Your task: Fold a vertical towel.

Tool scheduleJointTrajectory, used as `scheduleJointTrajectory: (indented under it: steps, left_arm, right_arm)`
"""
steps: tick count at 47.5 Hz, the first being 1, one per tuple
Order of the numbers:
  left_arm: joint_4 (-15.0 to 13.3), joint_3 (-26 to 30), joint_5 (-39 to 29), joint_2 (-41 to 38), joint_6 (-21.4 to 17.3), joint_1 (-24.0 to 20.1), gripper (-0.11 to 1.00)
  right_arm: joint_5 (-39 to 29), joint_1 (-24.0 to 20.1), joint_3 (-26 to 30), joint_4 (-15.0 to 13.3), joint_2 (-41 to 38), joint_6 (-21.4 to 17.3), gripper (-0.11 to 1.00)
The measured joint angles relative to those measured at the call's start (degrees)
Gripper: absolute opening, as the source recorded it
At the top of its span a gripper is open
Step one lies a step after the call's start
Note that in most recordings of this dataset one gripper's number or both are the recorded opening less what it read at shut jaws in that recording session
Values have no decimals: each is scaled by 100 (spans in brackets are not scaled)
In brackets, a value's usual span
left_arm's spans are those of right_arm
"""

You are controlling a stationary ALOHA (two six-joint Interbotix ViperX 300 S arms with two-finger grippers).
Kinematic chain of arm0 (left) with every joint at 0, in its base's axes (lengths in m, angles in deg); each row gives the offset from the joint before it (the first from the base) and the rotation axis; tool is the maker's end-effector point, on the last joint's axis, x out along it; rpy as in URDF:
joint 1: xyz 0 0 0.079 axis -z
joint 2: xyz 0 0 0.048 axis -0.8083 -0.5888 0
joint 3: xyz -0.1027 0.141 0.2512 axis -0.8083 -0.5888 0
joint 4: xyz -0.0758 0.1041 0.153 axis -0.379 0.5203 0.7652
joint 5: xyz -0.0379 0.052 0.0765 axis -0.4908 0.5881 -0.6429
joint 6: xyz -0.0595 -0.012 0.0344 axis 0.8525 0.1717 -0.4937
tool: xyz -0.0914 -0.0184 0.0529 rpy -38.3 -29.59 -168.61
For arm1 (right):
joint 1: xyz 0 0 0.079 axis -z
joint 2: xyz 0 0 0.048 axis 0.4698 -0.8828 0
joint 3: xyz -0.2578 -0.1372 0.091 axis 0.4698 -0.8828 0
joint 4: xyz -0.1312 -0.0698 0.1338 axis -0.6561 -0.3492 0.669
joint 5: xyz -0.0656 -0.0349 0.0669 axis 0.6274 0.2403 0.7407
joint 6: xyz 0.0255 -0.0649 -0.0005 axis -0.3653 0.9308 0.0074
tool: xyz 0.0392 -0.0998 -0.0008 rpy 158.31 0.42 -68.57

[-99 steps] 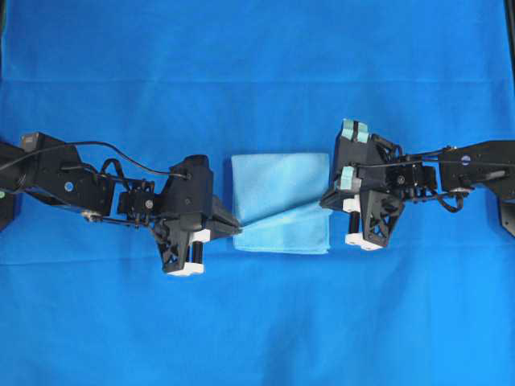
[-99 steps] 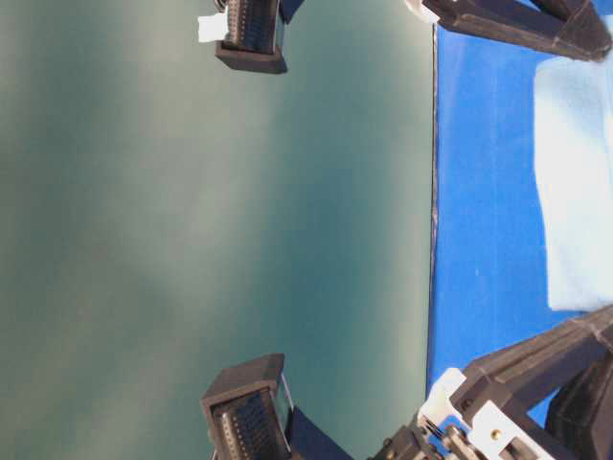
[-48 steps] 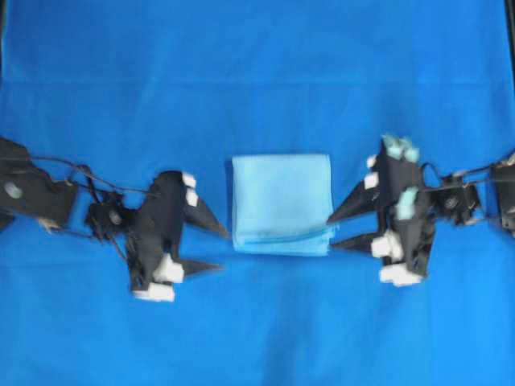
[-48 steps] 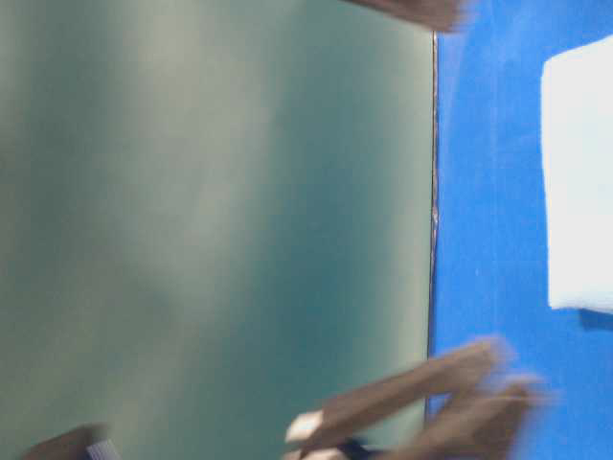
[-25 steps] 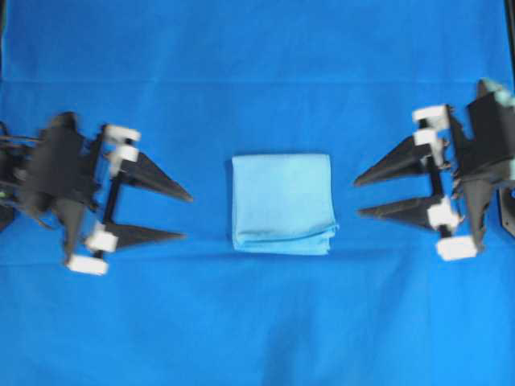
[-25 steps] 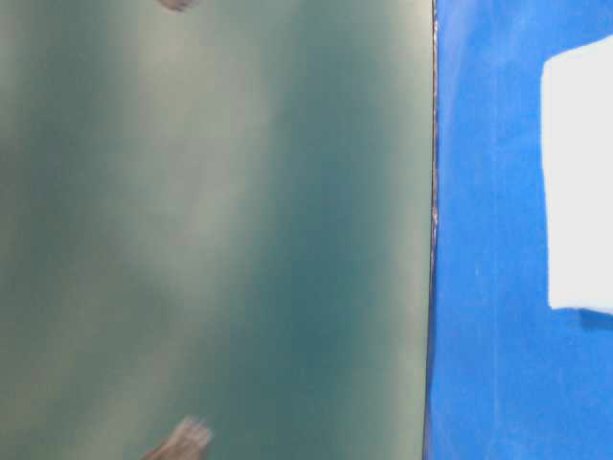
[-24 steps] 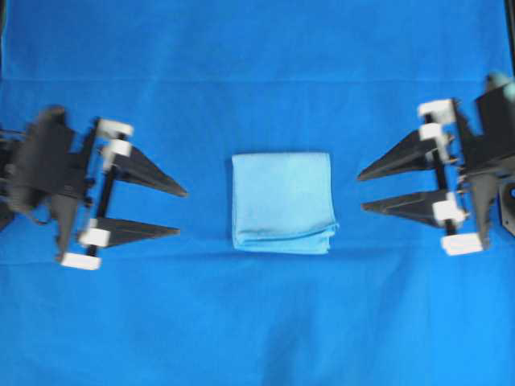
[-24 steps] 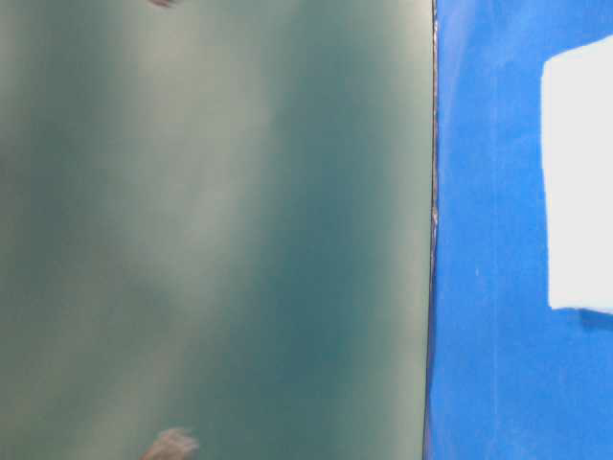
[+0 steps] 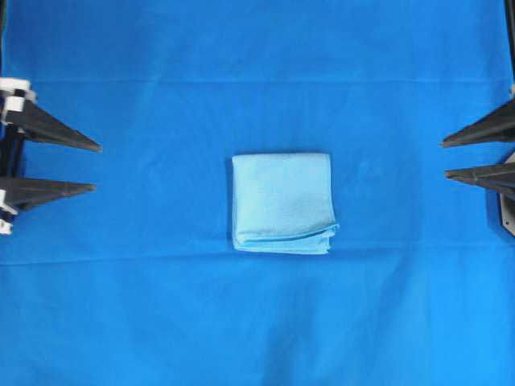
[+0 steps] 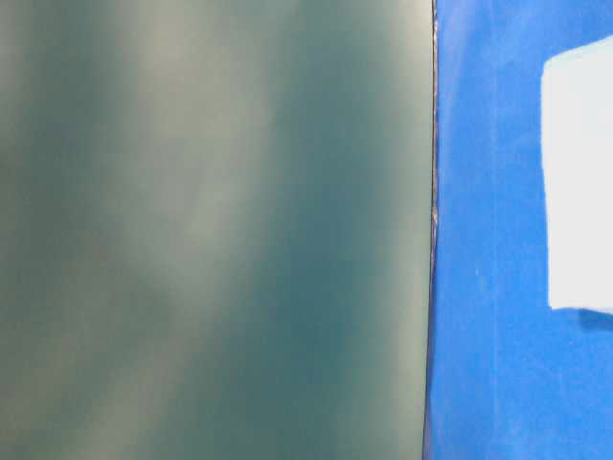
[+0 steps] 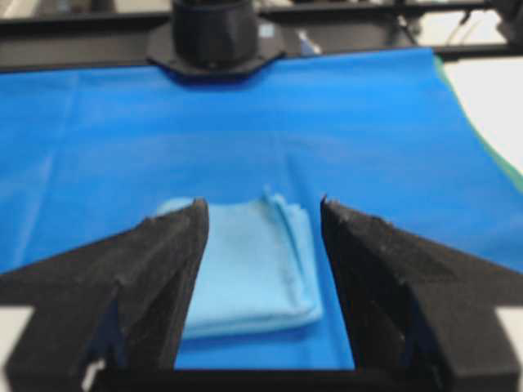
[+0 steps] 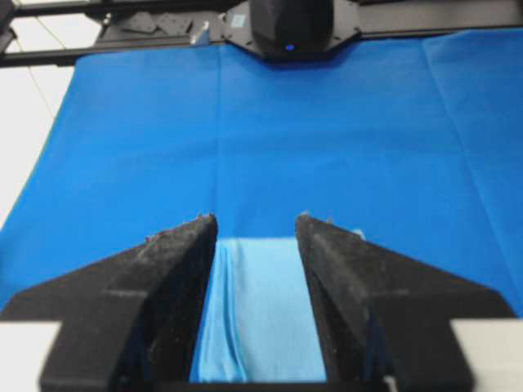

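Note:
The towel [image 9: 283, 203] lies folded into a small, nearly square light sky-blue pad in the middle of the table, with its layered edges along the near side. It also shows as the towel [image 11: 260, 266] in the left wrist view, the towel [image 12: 260, 314] in the right wrist view, and the towel [image 10: 579, 172] at the right of the table-level view. My left gripper [image 9: 96, 167] is drawn back to the far left edge, open and empty. At the far right edge my right gripper [image 9: 443, 158] is open and empty too. Both are well apart from the towel.
A royal-blue table cloth [image 9: 257, 322] covers the whole table, with faint creases. A black arm base [image 11: 216, 37] stands at the far end in the left wrist view, and another black arm base [image 12: 290, 28] in the right wrist view. The table edge [image 10: 433, 230] meets a green backdrop.
Both grippers have pulled back outward from the towel's sides to the left and right frame edges, staying open. The folded towel has settled flat and not shifted.

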Motion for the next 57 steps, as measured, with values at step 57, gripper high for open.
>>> scheduleJointTrajectory:
  steps: [57]
  left_arm:
    - [0,-1582,-149,1811,413,-378,55]
  right_arm:
    - [650,448,-1389,53,861,-53,50]
